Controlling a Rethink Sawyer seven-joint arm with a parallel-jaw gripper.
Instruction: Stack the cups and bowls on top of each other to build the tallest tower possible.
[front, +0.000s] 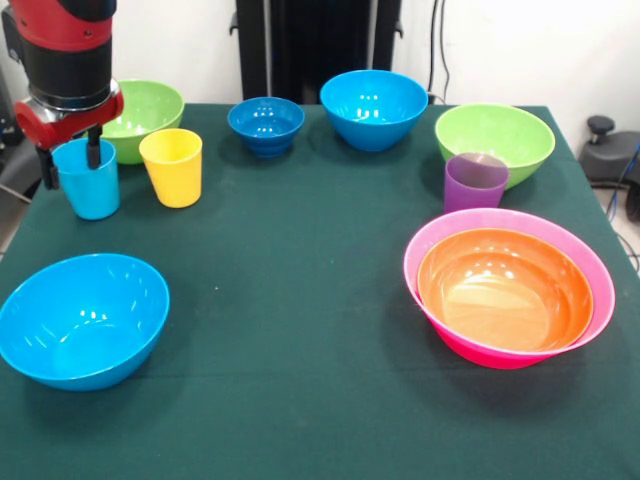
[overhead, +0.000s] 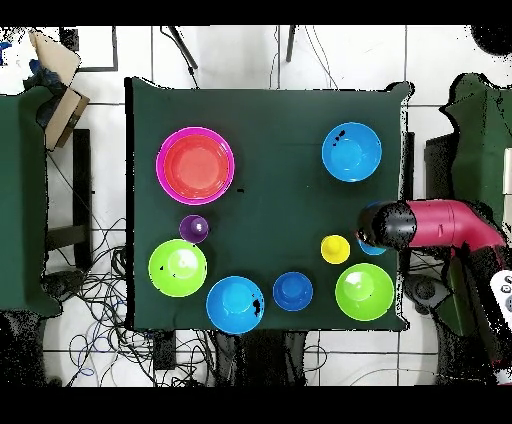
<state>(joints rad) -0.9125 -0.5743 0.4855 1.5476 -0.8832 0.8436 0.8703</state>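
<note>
Claw (front: 70, 160) is straddling the light blue cup's (front: 90, 185) rim — one finger inside, one outside the wall — but whether it's pinching yet, can't tell. Cup is sitting upright at the counter (front: 290, 260) edge, just beside the yellow cup (front: 172, 166), w/ a lime green bowl (front: 150, 115) behind. Probably light, stiff, slick plastic; gripping the rim wall looks the sensible hold. Arm is coming straight down, wrist vertical. Pink bowl (front: 590, 270) w/ orange bowl (front: 505, 290) nested is waiting well apart — across the counter.
</note>
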